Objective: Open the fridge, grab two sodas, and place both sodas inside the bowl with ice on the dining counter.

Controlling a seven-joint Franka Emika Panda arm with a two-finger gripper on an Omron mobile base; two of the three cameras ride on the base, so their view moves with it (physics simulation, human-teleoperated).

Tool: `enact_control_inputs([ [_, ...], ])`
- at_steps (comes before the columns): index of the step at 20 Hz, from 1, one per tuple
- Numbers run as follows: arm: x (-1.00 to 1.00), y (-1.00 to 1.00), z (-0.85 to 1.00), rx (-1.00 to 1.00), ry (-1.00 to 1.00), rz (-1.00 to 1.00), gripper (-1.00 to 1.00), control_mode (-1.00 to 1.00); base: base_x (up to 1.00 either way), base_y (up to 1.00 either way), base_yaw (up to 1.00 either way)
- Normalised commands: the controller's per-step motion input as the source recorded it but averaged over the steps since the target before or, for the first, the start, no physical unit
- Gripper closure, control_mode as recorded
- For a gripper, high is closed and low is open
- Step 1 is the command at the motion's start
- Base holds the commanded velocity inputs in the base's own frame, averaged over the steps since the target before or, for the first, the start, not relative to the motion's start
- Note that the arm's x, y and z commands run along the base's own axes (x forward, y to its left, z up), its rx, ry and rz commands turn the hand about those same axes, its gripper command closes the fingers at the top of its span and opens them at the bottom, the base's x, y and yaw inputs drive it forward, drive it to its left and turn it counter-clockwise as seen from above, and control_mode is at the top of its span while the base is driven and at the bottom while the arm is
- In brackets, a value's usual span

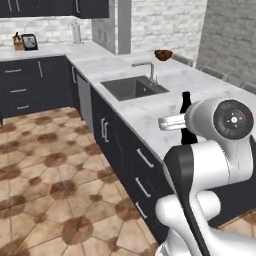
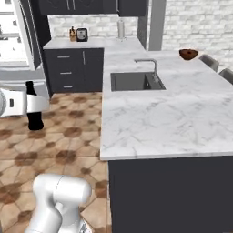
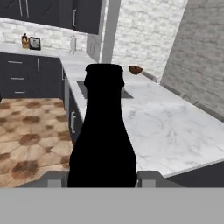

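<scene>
Left base view: a dark soda bottle (image 1: 186, 117) stands upright just past the arm's wrist, its middle hidden by the white gripper. The dining counter (image 1: 140, 107) runs away from the camera, with a sink (image 1: 134, 87) set into it and the bowl (image 1: 163, 55) well beyond, near the far end.

Right base view: bottle (image 2: 32, 111) upright against the arm's white link, over the tiled floor (image 2: 59, 145), left of and well apart from the counter (image 2: 173, 123). Bowl (image 2: 188, 54) at far right of the top. Fridge (image 2: 13, 41) interior at upper left.

Hand view: gripper (image 3: 102, 180) closed on the bottle (image 3: 103, 140), one finger at each side of its middle. Bowl (image 3: 135, 69) far ahead on the counter (image 3: 175, 131).
</scene>
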Motion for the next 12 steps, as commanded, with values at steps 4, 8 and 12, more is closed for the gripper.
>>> enact_control_inputs([
  [4, 0.0, 0.0, 0.0, 0.0, 0.0, 0.0, 1.0, 1.0, 0.47, -1.0, 0.0],
  [8, 0.0, 0.0, 0.0, 0.0, 0.0, 0.0, 1.0, 1.0, 0.34, -1.0, 0.0],
  [12, 0.0, 0.0, 0.0, 0.0, 0.0, 0.0, 1.0, 1.0, 0.33, -1.0, 0.0],
])
